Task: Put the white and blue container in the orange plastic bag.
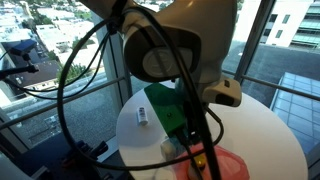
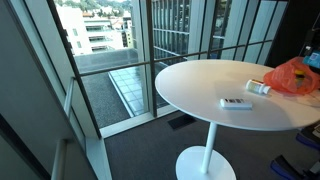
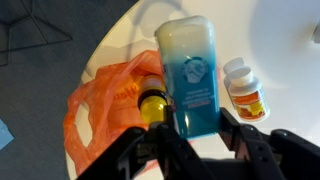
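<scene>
In the wrist view the white and blue container point(image 3: 195, 70), white on top with a teal body, stands upright between my gripper's point(image 3: 195, 130) two fingers. The gripper is shut on its lower part. The crinkled orange plastic bag point(image 3: 100, 115) lies just left of the container on the white table, with a yellow-capped bottle point(image 3: 152, 103) at its opening. The bag also shows in both exterior views point(image 1: 228, 165) point(image 2: 293, 75). A green-teal block under the arm point(image 1: 165, 108) is part of my wrist mount.
A small white bottle with an orange label point(image 3: 245, 88) point(image 2: 258, 88) lies right of the container. A slim white item with dark marks point(image 2: 235, 103) point(image 1: 143, 117) lies on the round white table point(image 2: 190, 85). The table stands beside glass walls and a railing.
</scene>
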